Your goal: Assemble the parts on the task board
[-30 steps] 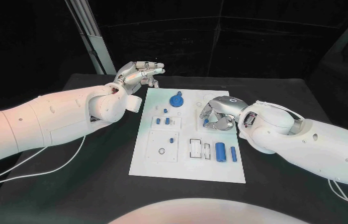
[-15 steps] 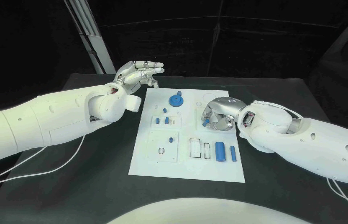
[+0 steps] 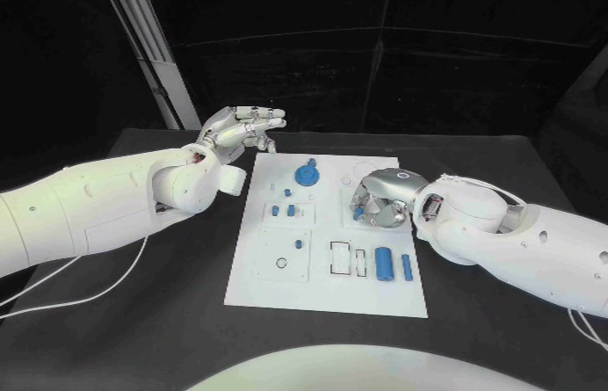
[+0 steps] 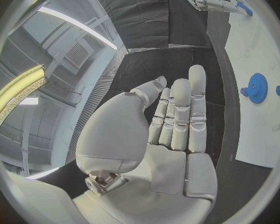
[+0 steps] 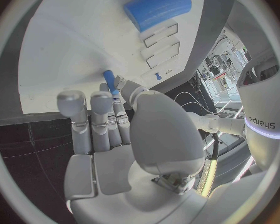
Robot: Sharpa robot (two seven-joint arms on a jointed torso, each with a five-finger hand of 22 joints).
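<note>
Nearest to us in the head view, the white task board (image 3: pixel 332 286) lies lengthwise on the black surface (image 3: pixel 152 321), in the middle of the frame. On its lower right part we see a thick blue cylinder (image 3: pixel 384 262) with a slimmer blue rod (image 3: pixel 407 267) just beside it on the right. To their left sits a small dark-rimmed rectangular slot (image 3: pixel 342 258).

A little further up, right of centre, the right hand (image 3: pixel 376 203) hovers low over the board with its fingers curled in. In the right wrist view we see a small blue pin (image 5: pixel 109 80) pinched at its fingertips (image 5: pixel 119 83), right over the white board. We cannot tell whether the pin touches the board.

Left of that hand, two small blue parts (image 3: pixel 285 209) stand on the board's left half. Beyond them, near the far end of the board, a blue gear (image 3: pixel 307 176) rests on the plate.

Farthest off, at the upper left of the frame, the left hand (image 3: pixel 241 129) is held up beyond the board's far left corner, empty, its fingers extended side by side.
</note>
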